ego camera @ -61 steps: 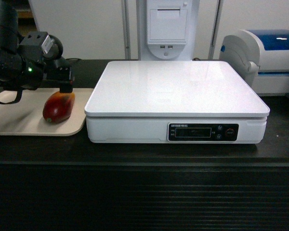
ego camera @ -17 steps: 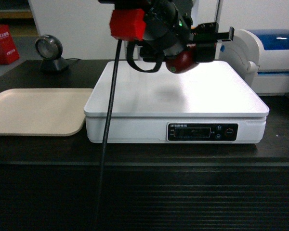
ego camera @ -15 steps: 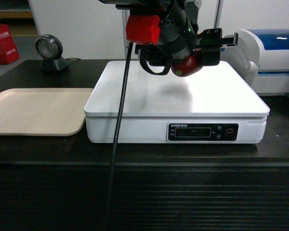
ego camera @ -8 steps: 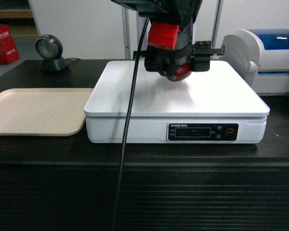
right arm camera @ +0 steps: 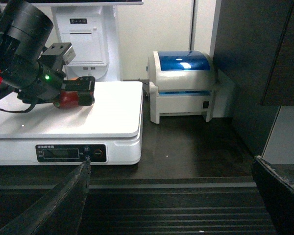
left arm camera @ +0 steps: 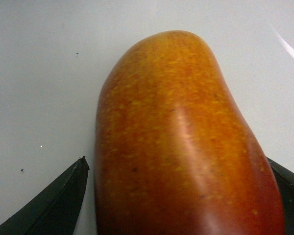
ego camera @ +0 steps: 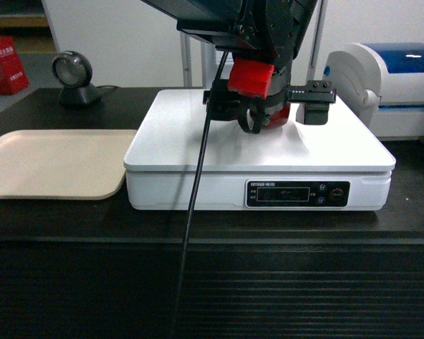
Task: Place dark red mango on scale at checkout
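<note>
The left gripper (ego camera: pixel 272 116) hangs over the scale (ego camera: pixel 339 145), a little right of the platform's middle and toward its back edge, with the mango (left arm camera: pixel 181 142) between its open jaws. In the head view only a dark red sliver of the fruit shows under the wrist, low over the white platform. In the right wrist view it looks to sit on the surface.

The left wrist view gives the relation that matters. The mango fills the gap between the two black fingers (left arm camera: pixel 54 200), its long axis running out from the palm along them, with the glossy platform directly behind it. So the fruit lies straight below the jaws, and they are already spread.

The right gripper (right arm camera: pixel 171 205) stays off at the counter's front edge, its fingers wide apart and holding nothing.

The tray (ego camera: pixel 49 166) sits at the counter's left, the printer (ego camera: pixel 389 85) at its right.
</note>
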Robot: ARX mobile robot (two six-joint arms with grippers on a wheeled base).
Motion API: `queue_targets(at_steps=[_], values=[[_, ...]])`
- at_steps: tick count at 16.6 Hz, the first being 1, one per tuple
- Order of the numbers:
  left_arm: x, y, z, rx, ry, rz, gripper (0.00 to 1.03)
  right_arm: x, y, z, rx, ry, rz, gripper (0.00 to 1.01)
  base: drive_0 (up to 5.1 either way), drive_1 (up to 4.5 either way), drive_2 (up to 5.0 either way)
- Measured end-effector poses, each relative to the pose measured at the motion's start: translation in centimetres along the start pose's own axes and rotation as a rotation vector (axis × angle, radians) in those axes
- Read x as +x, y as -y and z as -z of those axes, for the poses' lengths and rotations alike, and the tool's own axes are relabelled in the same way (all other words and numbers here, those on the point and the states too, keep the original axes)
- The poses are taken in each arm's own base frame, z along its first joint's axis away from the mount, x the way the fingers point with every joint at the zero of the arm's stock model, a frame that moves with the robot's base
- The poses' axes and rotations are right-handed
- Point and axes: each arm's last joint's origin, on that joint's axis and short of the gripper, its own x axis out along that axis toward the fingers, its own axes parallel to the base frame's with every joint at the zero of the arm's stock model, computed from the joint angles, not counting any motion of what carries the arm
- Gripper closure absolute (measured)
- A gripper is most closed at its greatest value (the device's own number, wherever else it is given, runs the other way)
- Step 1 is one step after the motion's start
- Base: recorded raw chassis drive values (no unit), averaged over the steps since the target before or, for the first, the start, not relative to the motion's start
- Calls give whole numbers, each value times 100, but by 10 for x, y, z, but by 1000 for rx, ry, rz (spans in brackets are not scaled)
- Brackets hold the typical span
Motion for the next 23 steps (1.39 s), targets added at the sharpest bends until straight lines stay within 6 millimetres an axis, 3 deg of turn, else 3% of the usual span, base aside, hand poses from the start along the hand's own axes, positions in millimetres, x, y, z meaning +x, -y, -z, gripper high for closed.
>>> queue_targets(at_steps=[5,11,14,16,18,21,23], values=[[-15,-2,-7,43,68,28,5,0,0,0,0,0,0,3,0,0,0],[-50,-5,-26,131,218,73,5,0,0,0,0,0,0,3,0,0,0],[-88,-12,-34,209,438,201,5,0,0,0,0,0,0,3,0,0,0],[-130,-33,-35,243,620,284,5,0,0,0,0,0,0,3,0,0,0],[-157,-80,-34,217,660,212,5,0,0,0,0,0,0,3,0,0,0],[-176,-158,-2,141,651,20,5,0,0,0,0,0,0,3,0,0,0],[-224,-186,11,105,742,-58,5,0,0,0,0,0,0,3,0,0,0]])
